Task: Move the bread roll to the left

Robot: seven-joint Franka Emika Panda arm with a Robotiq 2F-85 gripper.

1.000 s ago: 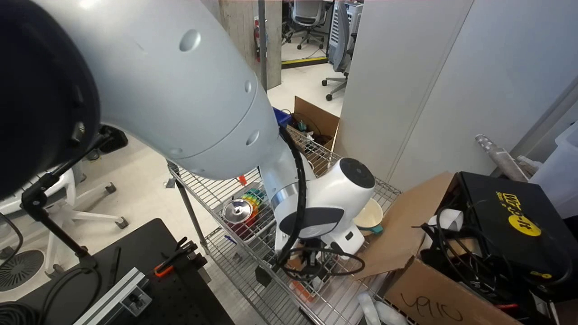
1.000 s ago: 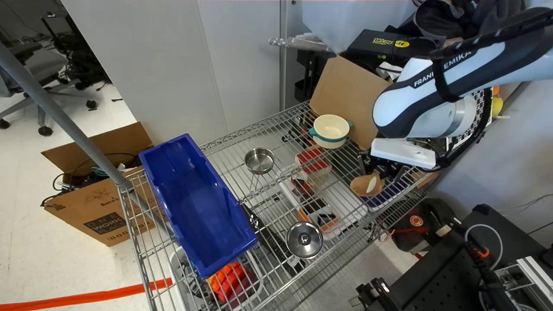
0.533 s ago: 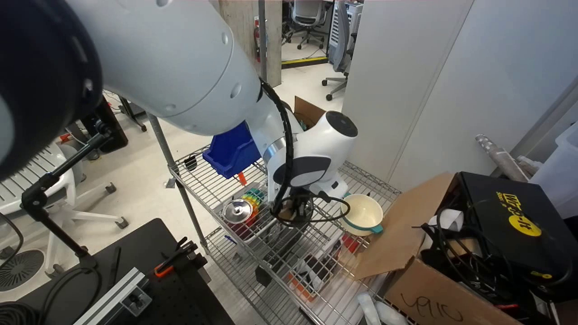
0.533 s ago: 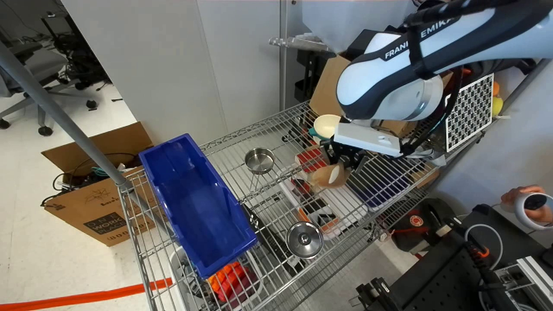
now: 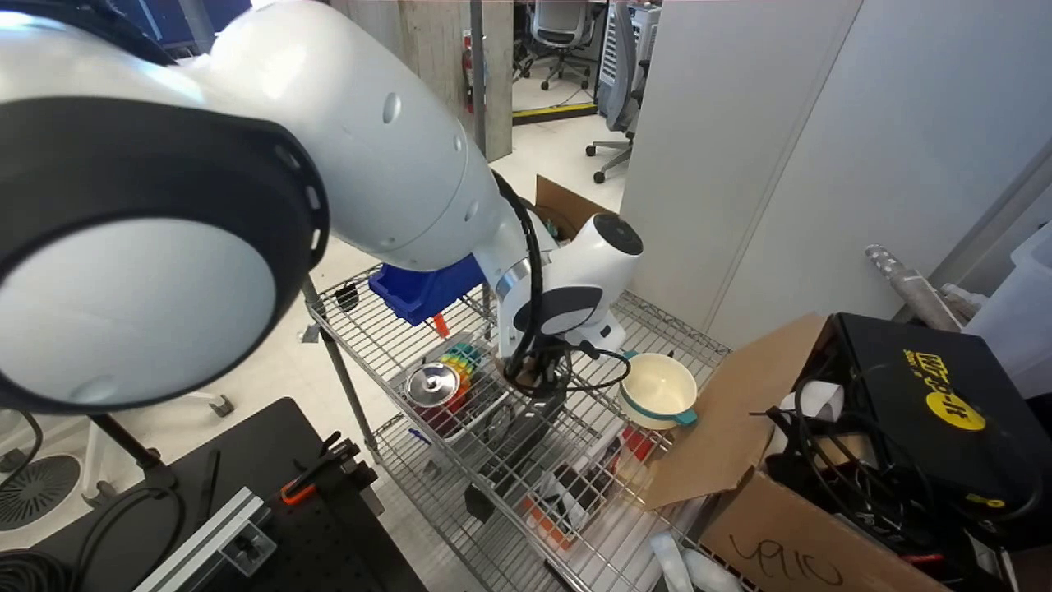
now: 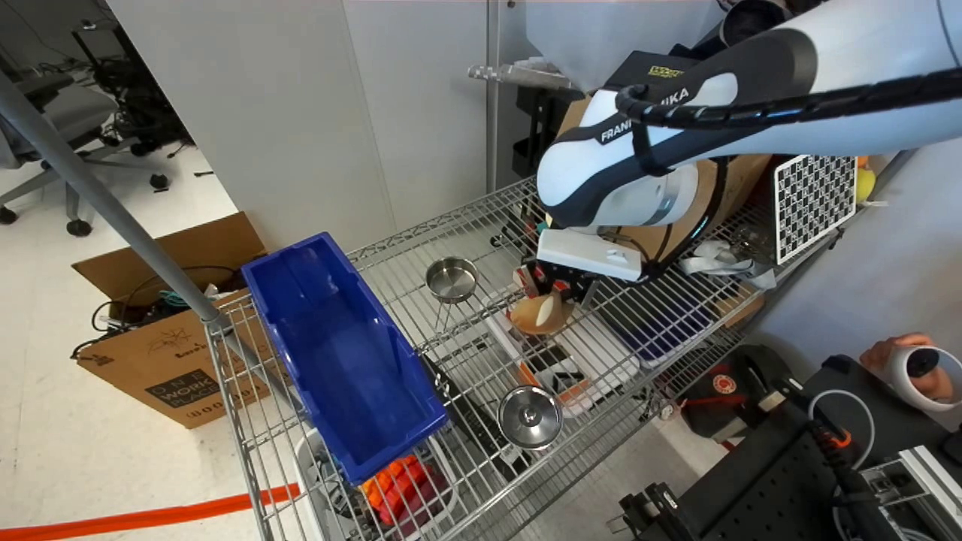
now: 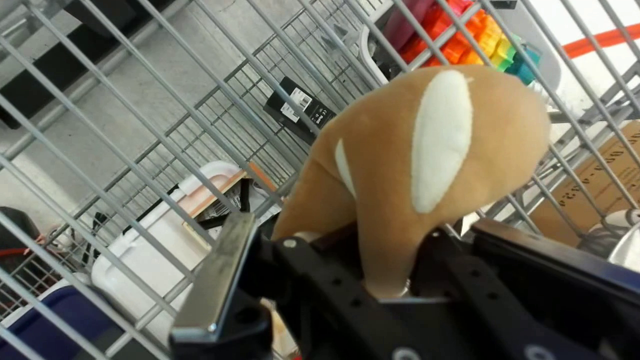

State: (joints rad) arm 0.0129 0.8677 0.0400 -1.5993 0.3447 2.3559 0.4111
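The bread roll is a soft brown plush with white slits. In an exterior view the bread roll [image 6: 535, 315] hangs under my gripper [image 6: 560, 289], over the wire shelf. In the wrist view the bread roll [image 7: 385, 140] bulges out ahead of my gripper [image 7: 362, 222], with its narrow part squeezed down between the fingers. I am shut on it. I cannot tell whether its underside touches the shelf wires. In an exterior view the arm and a looped cable hide most of the roll and of my gripper [image 5: 538, 378].
On the wire shelf [image 6: 406, 278], a blue bin [image 6: 342, 353] stands at the left. A small steel pan [image 6: 451, 279] and a steel lid [image 6: 530, 417] lie between bin and roll. A cream pot [image 5: 660, 385] with teal handles and a cardboard box [image 5: 740, 419] are nearby.
My gripper has moved left across the shelf, as seen where the blue bin is at left, carrying the bread roll with it.
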